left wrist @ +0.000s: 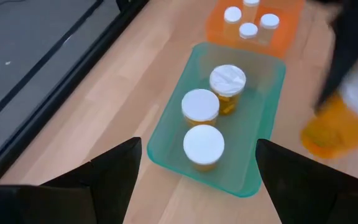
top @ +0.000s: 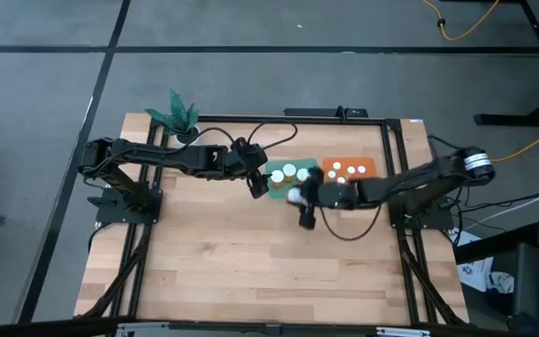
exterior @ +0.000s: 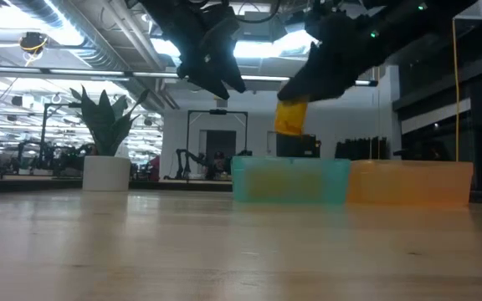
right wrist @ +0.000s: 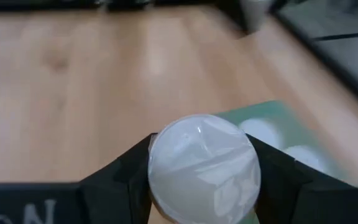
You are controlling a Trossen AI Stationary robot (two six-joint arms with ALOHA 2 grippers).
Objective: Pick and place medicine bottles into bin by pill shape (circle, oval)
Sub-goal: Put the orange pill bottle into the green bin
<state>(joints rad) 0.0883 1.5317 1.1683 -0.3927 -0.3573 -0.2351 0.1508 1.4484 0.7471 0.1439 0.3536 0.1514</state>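
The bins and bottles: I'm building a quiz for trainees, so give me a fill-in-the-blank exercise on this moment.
1. The green bin holds ____ bottles.
2. The right tool grips a bottle by its white ____.
3. The orange bin sits on the green bin's ____ side in the high view.
4. The left tool holds ____.

Missing words: three; cap; right; nothing

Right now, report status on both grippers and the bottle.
Right gripper shut on bottle, lifted beside green bin. Left gripper open above that bin. Nothing blocking.
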